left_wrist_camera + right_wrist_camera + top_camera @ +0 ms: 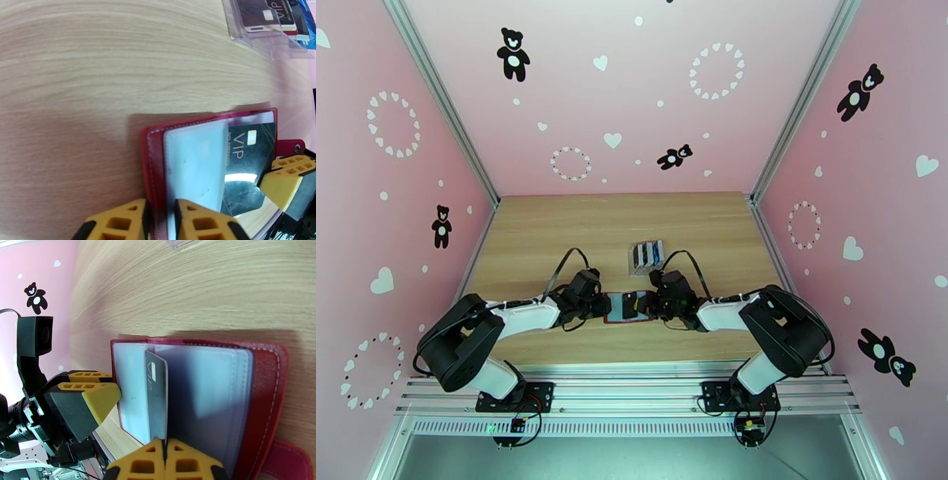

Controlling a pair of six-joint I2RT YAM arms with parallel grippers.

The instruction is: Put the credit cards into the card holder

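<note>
The dark-red card holder [618, 310] lies open on the table between both arms, its pale inner sleeves facing up. My left gripper [160, 206] is shut on the holder's left cover edge [152, 165] and a sleeve. My right gripper [164, 445] is shut on a black credit card [156, 398] marked VIP [247, 154], which stands partly inside a sleeve of the card holder [268, 398]. In the top view the left gripper [600, 305] and right gripper [649, 304] face each other across the holder. More credit cards [272, 17] stand in the clear rack.
A clear plastic slotted rack [646, 257] with a few cards stands just behind the card holder, seen at the upper right of the left wrist view [276, 47]. Bare wooden table [553, 229] surrounds it. Pink walls enclose the table on three sides.
</note>
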